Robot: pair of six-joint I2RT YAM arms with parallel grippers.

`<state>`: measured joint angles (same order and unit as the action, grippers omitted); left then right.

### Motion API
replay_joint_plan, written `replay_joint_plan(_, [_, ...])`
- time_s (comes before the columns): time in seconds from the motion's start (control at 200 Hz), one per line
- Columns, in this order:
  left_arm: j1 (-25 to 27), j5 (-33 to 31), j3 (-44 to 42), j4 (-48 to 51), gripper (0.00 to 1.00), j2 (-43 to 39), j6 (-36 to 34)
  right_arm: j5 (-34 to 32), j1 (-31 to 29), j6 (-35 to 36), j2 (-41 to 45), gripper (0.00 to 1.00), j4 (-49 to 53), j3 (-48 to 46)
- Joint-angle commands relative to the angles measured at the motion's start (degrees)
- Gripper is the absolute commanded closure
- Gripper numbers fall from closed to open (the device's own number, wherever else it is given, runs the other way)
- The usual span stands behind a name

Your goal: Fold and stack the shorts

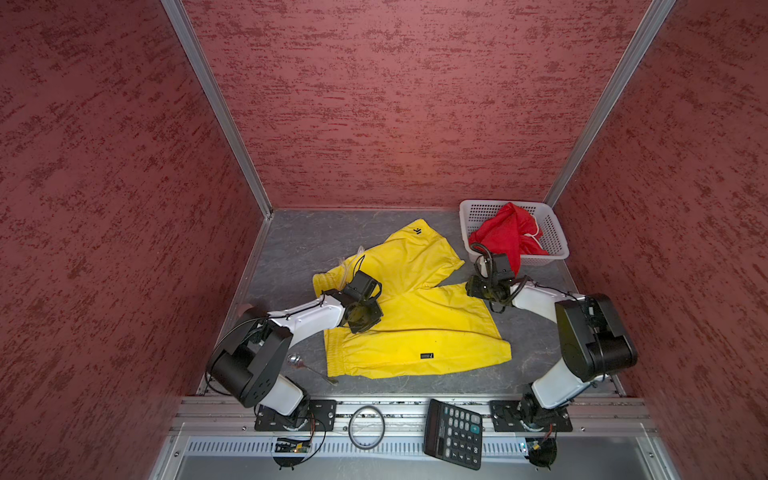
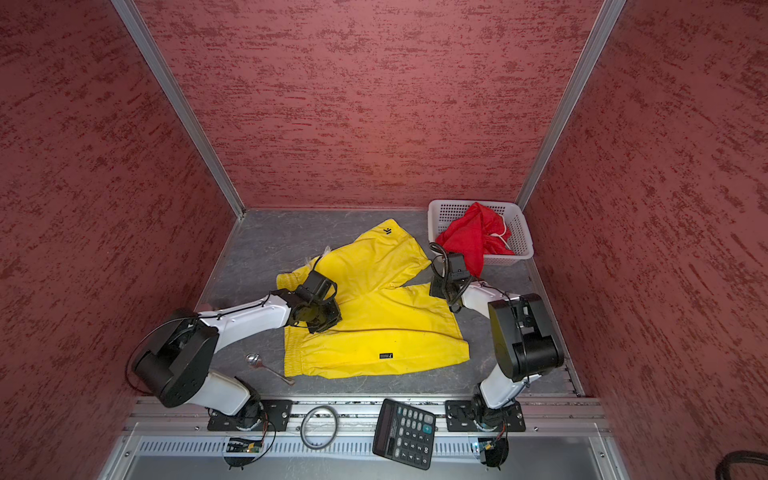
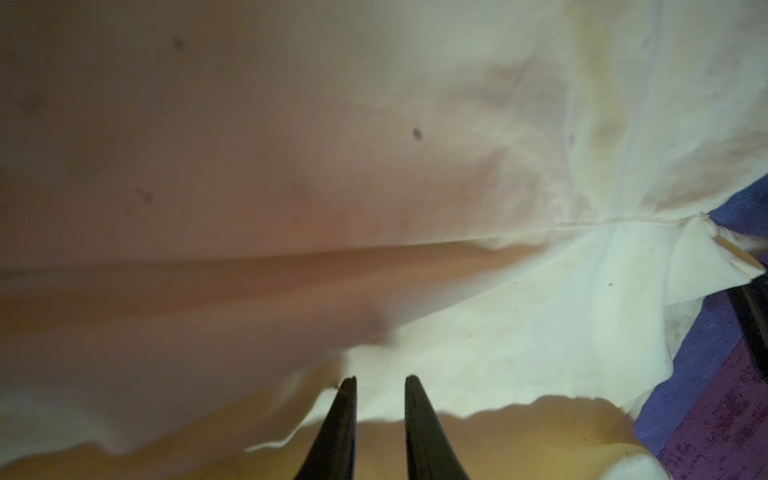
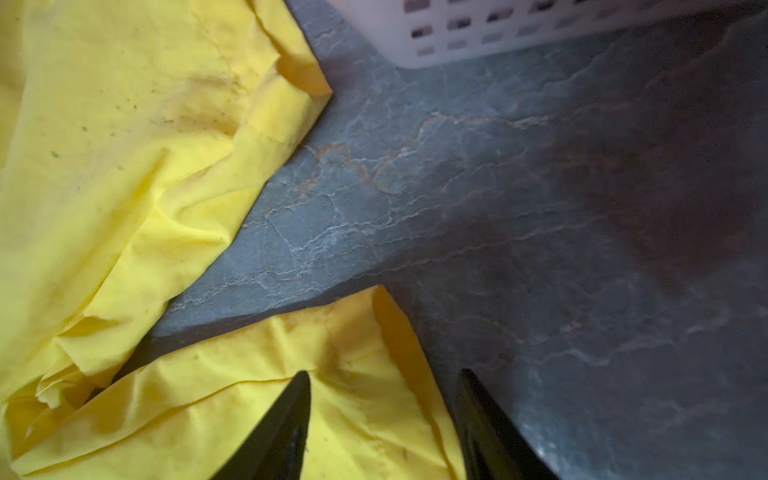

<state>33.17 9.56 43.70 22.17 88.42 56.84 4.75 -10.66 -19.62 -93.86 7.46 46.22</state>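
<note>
While spread flat, yellow shorts lie under both claws.

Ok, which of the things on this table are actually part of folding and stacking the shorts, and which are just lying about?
Part of the job:
- yellow shorts, spread on the table
- red shorts, bunched in the white basket

Lying about:
- spoon by the yellow waistband
- calculator on the front rail
- ring on the front rail

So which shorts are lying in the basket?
The red shorts, bunched up in the white basket. The yellow shorts lie spread on the table instead.
</note>
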Motion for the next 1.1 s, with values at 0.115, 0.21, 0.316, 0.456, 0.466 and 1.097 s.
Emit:
replay_joint_plan(0.115, [0.4, 1.6, 0.6, -3.8, 0.79, 4.2, 0.6, -0.7, 0.0, -2.1, -2.6, 0.77, -3.1, 1.6])
replay_joint_plan(0.21, [0.4, 1.8, 0.6, -4.1, 0.79, 5.1, 0.4, -2.7, 0.0, -2.4, -2.2, 0.94, -3.4, 0.9])
replay_joint_plan(0.316, [0.4, 1.9, 0.3, -4.2, 0.79, 5.9, 0.3, -4.8, 0.6, -2.6, -1.3, 1.00, -3.1, 0.5])
replay_joint_plan(0.456, [0.4, 2.3, -0.2, -5.1, 0.79, 7.0, 0.3, -7.4, 2.6, -3.0, 1.7, 1.00, -2.9, -0.2])
replay_joint_plan(0.466, [0.3, 2.3, -0.2, -5.2, 0.79, 7.1, 0.3, -7.5, 2.7, -2.9, 2.0, 1.00, -2.9, -0.2])
replay_joint_plan(1.097, [0.5, 4.2, 1.2, -4.8, 0.80, 10.0, -2.7, -7.7, 6.9, -4.0, 5.5, 0.65, -1.3, -2.1])
